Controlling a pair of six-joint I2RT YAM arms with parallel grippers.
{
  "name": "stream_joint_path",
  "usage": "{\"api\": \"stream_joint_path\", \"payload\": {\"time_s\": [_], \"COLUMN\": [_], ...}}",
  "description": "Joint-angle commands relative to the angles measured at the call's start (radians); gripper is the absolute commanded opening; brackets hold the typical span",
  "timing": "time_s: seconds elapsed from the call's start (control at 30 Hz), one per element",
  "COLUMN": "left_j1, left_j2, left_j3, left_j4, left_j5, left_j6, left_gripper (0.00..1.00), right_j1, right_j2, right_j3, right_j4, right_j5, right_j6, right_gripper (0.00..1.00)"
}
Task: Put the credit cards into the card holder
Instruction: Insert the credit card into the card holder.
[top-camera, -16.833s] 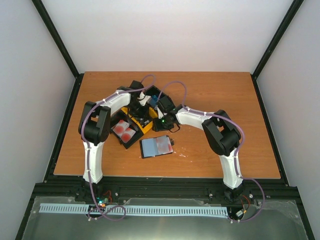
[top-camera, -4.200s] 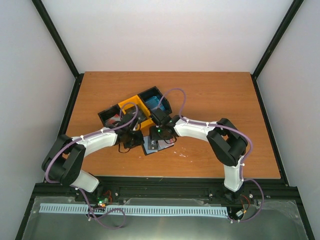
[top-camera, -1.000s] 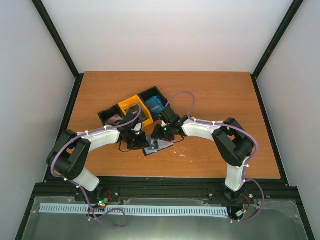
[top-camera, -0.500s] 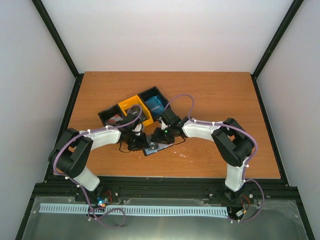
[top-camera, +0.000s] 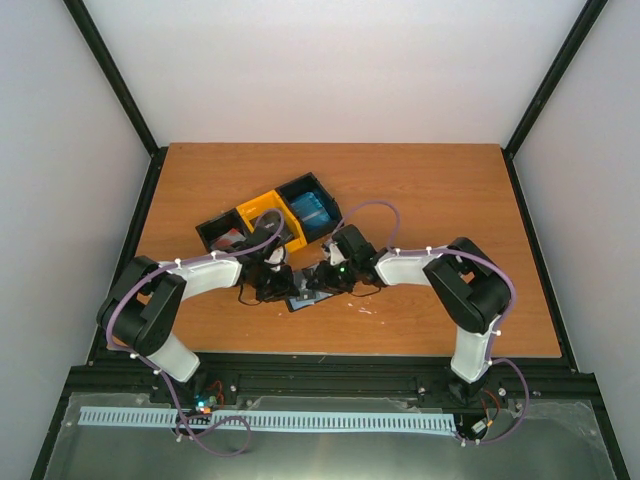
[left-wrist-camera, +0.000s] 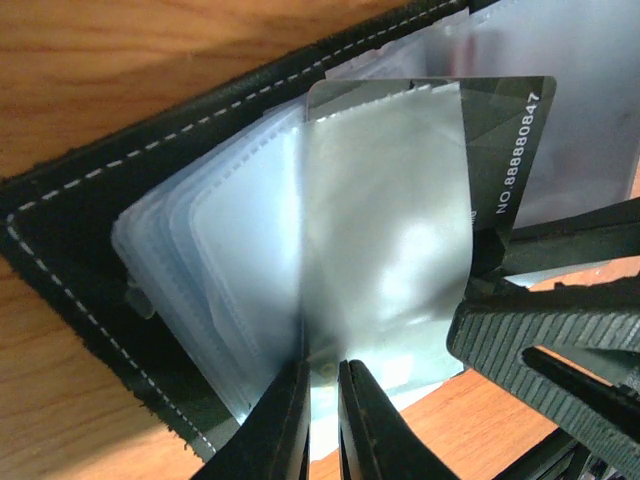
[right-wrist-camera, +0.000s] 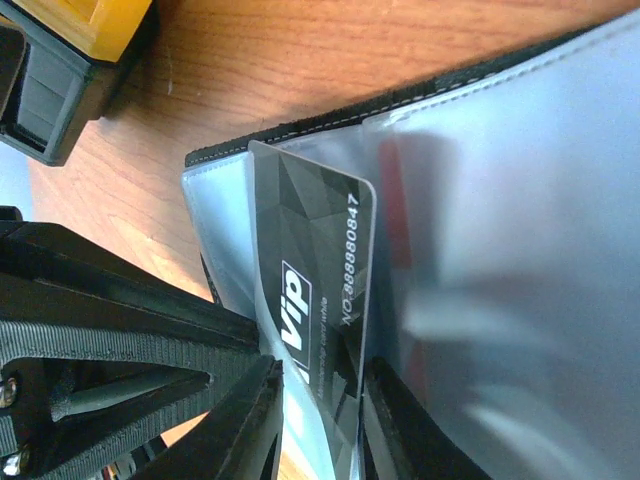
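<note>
Lying partly under a clear sleeve (left-wrist-camera: 380, 220) of the open card holder (left-wrist-camera: 90, 290), the dark credit card (right-wrist-camera: 310, 290) (marked VIP, with a number along one edge) has its free end between the closing fingers of the right gripper (right-wrist-camera: 320, 400). The left gripper (left-wrist-camera: 322, 385), fingers nearly together, pinches that sleeve's edge. The holder lies on the wooden table (top-camera: 430, 200), just on the near side of the black-and-yellow tray (top-camera: 265, 215), between the two wrists.

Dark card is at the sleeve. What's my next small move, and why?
Probably ease the right tool sideways to slide the dark card further under the clear sleeve that the left tool pinches: the card's numbered edge is uncovered, so it looks only partly inserted.
</note>
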Motion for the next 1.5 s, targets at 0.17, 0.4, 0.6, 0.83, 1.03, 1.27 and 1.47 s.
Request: {"api": "stream_joint_path", "payload": {"time_s": [0.17,0.4,0.6,0.83,1.03,1.27,1.47], "left_j1": [0.001,0.001,0.001,0.007,0.007,0.007,0.007], "left_j2": [0.032,0.020,-0.049,-0.097,-0.124,-0.062,-0.060], "left_j3": [-0.029,-0.029,-0.011,-0.004,-0.013,-0.016,-0.021], "left_j4": [-0.058,-0.060,-0.072,-0.108,-0.094,-0.089,-0.089], "left_j5": [-0.079,-0.079,-0.084,-0.157,-0.166,-0.163,-0.169], "left_j6": [0.019,0.017,0.014,-0.021,-0.039,-0.051,-0.051], "left_gripper": [0.12,0.13,0.35,0.39,0.42,0.18,0.18], "right_j1": [-0.033,-0.039,-0.063,-0.098,-0.097,-0.084,-0.066], "right_j2": [-0.012,0.008,0.019,0.060,0.087,0.094,0.104], "right_j3": [-0.049,-0.038,0.012,0.053,0.064,0.052,0.039], "right_j4": [0.199,0.184,0.026,-0.089,-0.101,-0.087,-0.030], "right_j5": [-0.064,-0.056,-0.065,-0.117,-0.170,-0.212,-0.215], "right_j6": [0.062,0.045,-0.112,-0.223,-0.233,-0.224,-0.178], "right_gripper": [0.17,0.03,0.03,0.03,0.03,0.03,0.03]}}
